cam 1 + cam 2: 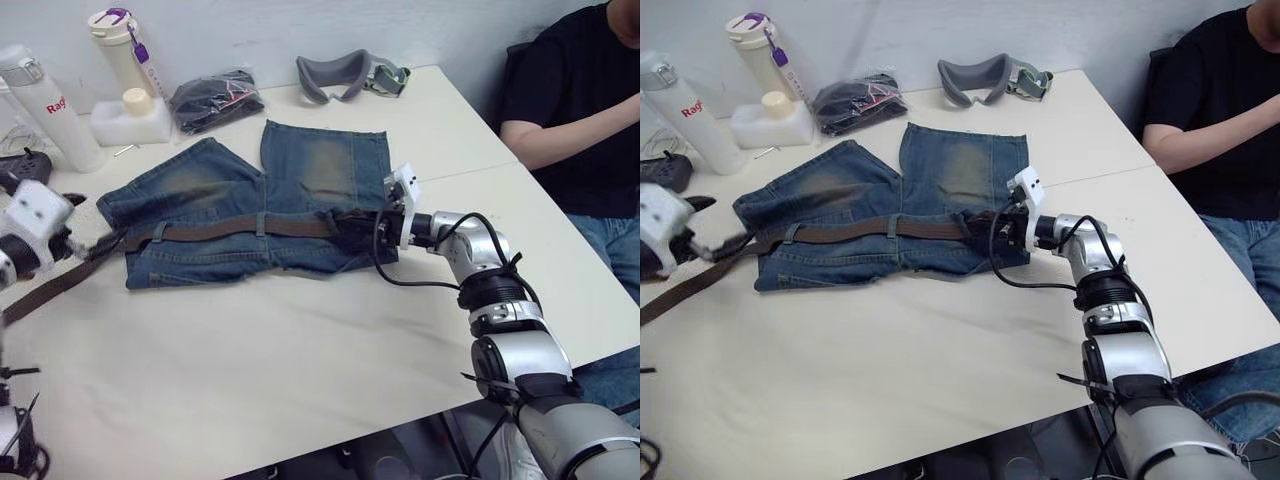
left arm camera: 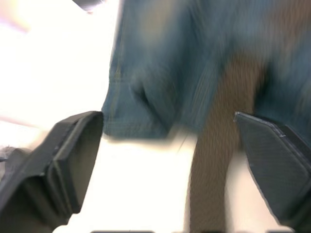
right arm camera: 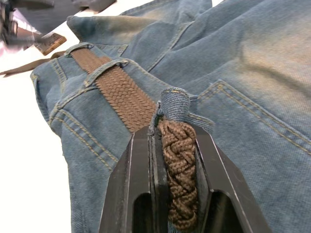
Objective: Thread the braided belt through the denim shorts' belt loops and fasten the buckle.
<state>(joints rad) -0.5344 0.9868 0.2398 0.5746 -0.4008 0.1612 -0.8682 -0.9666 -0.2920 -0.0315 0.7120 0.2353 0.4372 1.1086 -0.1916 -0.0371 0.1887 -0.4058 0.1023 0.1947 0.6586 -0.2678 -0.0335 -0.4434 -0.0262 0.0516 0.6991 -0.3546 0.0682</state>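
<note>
Pinching the braided belt (image 3: 178, 165) at a belt loop (image 3: 174, 104), the right gripper (image 3: 172, 145) is clamped for threading; the left gripper (image 2: 170, 160) is spread wide

We see the denim shorts (image 1: 270, 205) lying flat on the table — blue, with faded tan patches. The braided belt (image 1: 240, 229) — dark brown — runs along their waistband under several belt loops (image 3: 104, 68), its free end trailing off the shorts' left side.
</note>
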